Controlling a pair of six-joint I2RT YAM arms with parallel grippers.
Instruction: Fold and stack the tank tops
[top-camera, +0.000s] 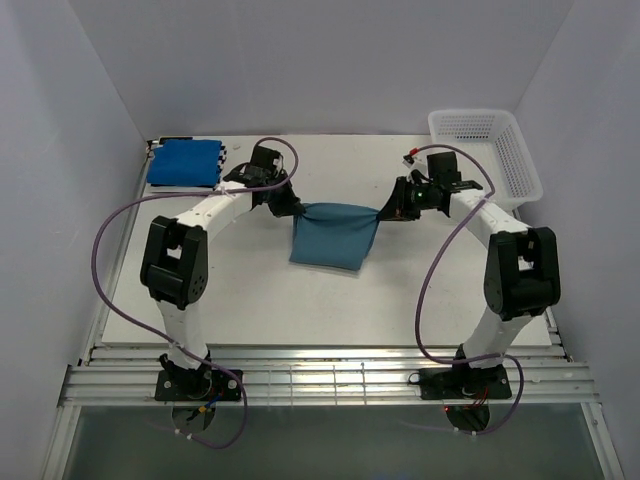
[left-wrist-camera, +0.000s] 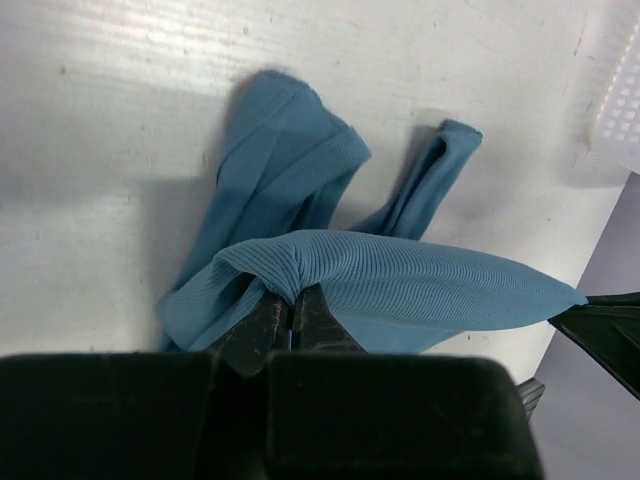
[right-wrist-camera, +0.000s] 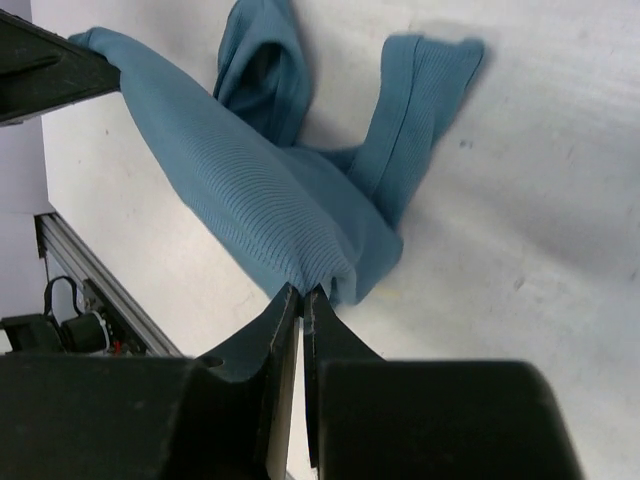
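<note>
teal tank top (top-camera: 335, 238) is hanging at frame centre, left pincer (top-camera: 288, 206) and right pincer (top-camera: 384, 213) each pinching an end; cloth slipping free or straps bunching could be spoiling the fold.

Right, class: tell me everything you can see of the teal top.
The teal top is muted blue-green, soft, finely ribbed cloth, sleeveless, with two straps. One edge is pulled taut above the middle of the table, between the left gripper and the right gripper. Each is shut on a pinch of the cloth. The body sags below that edge, creased, and the straps trail on the table. Nothing else touches it.
</note>
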